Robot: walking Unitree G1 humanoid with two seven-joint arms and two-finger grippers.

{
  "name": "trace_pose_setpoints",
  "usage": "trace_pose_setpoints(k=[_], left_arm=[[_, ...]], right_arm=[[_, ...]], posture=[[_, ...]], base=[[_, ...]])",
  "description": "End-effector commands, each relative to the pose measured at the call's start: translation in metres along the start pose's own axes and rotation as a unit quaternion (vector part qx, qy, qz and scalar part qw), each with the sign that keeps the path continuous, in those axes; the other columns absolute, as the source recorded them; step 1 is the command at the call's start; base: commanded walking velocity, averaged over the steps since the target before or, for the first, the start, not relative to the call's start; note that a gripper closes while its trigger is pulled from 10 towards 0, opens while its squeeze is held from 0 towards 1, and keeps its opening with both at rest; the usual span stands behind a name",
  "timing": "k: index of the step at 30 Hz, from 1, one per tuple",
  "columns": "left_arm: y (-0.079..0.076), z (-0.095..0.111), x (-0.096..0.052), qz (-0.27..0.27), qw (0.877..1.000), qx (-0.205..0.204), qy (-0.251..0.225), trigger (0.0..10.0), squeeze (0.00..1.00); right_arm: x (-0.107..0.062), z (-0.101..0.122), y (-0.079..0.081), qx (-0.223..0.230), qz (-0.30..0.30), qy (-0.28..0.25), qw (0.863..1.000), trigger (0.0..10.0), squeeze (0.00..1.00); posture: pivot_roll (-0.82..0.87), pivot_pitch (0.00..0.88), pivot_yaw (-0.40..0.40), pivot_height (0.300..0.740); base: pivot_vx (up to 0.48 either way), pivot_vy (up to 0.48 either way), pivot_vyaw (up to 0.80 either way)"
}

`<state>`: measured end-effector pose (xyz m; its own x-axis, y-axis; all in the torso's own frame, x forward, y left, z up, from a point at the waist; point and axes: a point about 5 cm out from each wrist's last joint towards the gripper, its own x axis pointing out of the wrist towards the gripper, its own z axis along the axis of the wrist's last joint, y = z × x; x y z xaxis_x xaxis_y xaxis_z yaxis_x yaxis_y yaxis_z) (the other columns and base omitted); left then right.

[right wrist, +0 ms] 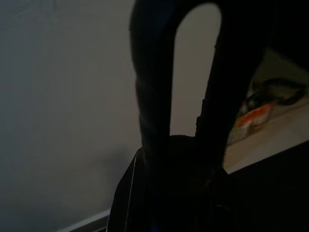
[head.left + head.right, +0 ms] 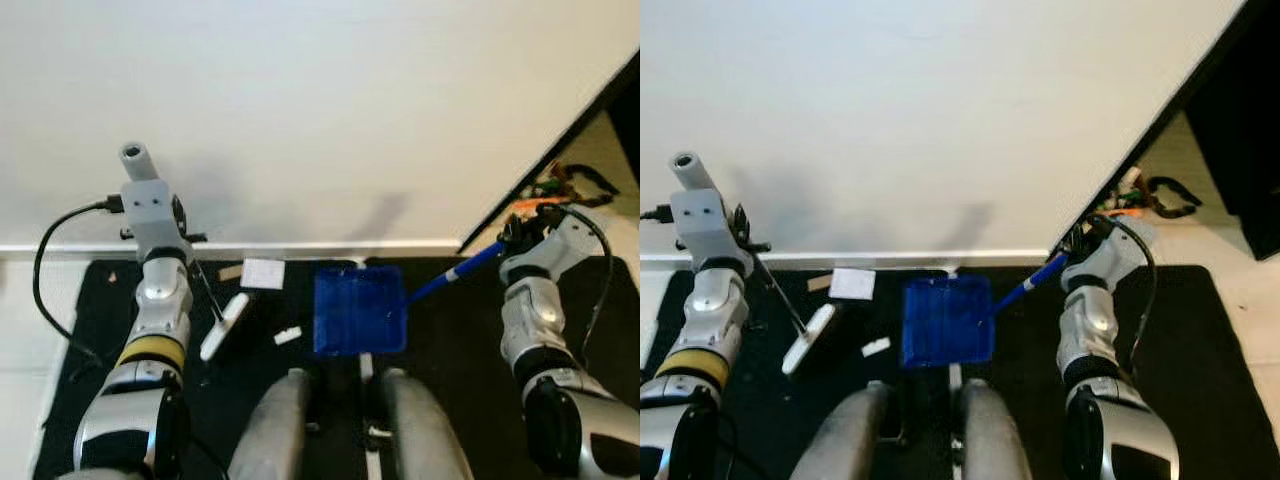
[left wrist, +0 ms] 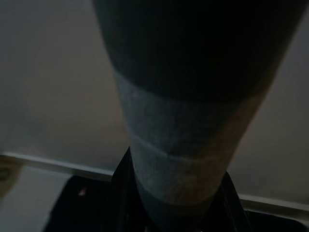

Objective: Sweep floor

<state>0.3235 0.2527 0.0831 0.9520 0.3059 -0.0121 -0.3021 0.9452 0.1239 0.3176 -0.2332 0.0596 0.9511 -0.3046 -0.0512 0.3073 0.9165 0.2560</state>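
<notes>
blue plastic dustpan [image 2: 359, 308] sits flat on the black mat [image 2: 460, 350] just in front of the robot's legs, up near the white baseboard [image 2: 300, 246], and as far as i can make out the pan has nothing in it. its blue handle [image 2: 455, 273] runs up to the right claw [image 2: 513, 238], which looks clenched on the end of it, though the fingers themselves are hard to make out in the head views. over on the left side, the left claw [image 2: 188, 240] is hidden behind the wrist camera block, so i can't tell whether it's clamped or loose; a thin dark rod runs from there down to a small white brush head [image 2: 224, 325] resting on the mat. debris on the mat: a square white paper scrap [image 2: 263, 273], a tan bit [image 2: 230, 271] just beside it, and a small white piece [image 2: 288, 336] near the pan's left edge. no readable labels or writing anywhere. some orange and black clutter [image 2: 560, 190] sits on the floor past the wall corner.
</notes>
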Motion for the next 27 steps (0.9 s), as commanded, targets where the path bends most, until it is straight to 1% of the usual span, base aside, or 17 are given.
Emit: trace_pose_setpoints(k=[1,8,9,11,12,14,23,25,26,27], left_arm=[[0.002,-0.002,-0.002,-0.001,1.000,0.009,0.003,10.0,0.00],[0.005,-0.001,-0.001,0.003,1.000,0.019,0.002,10.0,0.00],[0.005,-0.001,-0.001,0.004,1.000,0.021,0.002,10.0,0.00],[0.010,0.001,0.001,0.015,0.998,0.057,-0.003,10.0,0.00],[0.013,0.000,0.002,0.026,0.998,0.059,0.004,10.0,0.00],[0.016,-0.001,0.002,0.039,0.998,0.052,0.014,10.0,0.00],[0.013,-0.001,0.002,0.032,0.998,0.052,0.018,10.0,0.00],[0.012,-0.003,0.002,0.037,0.998,0.044,0.023,10.0,0.00],[0.012,-0.006,0.001,0.052,0.998,0.027,0.034,10.0,0.00],[0.012,-0.007,0.000,0.055,0.998,0.024,0.037,10.0,0.00]], right_arm=[[0.002,0.004,-0.001,0.005,-0.009,-0.010,1.000,10.0,0.00],[0.003,0.006,-0.003,0.003,-0.011,-0.013,1.000,10.0,0.00],[0.003,0.007,-0.003,0.004,-0.012,-0.014,1.000,10.0,0.00],[0.004,0.008,-0.004,0.004,-0.015,-0.019,1.000,10.0,0.00],[0.004,0.009,-0.005,0.004,-0.016,-0.022,1.000,10.0,0.00],[0.004,0.010,-0.007,0.003,-0.018,-0.024,1.000,10.0,0.00],[0.004,0.012,-0.009,0.002,-0.021,-0.027,0.999,10.0,0.00],[0.005,0.012,-0.009,0.001,-0.022,-0.027,0.999,10.0,0.00],[0.006,0.013,-0.009,0.001,-0.021,-0.024,0.999,10.0,0.00],[0.006,0.013,-0.009,0.001,-0.021,-0.023,1.000,10.0,0.00]], posture=[[0.07,0.131,-0.017,0.740],[0.07,0.130,-0.018,0.740],[0.07,0.130,-0.018,0.740],[0.06,0.128,-0.015,0.740],[0.06,0.128,-0.014,0.740],[0.06,0.129,-0.013,0.740],[0.06,0.128,-0.014,0.740],[0.06,0.128,-0.015,0.740],[0.06,0.128,-0.015,0.740],[0.06,0.128,-0.015,0.740]], base=[[0.000,0.480,0.00],[0.000,0.480,0.00],[0.000,0.000,0.00],[0.000,0.000,0.00],[0.000,-0.480,0.00],[0.000,-0.480,0.00],[0.000,-0.480,0.00],[0.000,-0.480,0.00],[0.000,0.000,0.00],[0.000,0.000,0.00]])
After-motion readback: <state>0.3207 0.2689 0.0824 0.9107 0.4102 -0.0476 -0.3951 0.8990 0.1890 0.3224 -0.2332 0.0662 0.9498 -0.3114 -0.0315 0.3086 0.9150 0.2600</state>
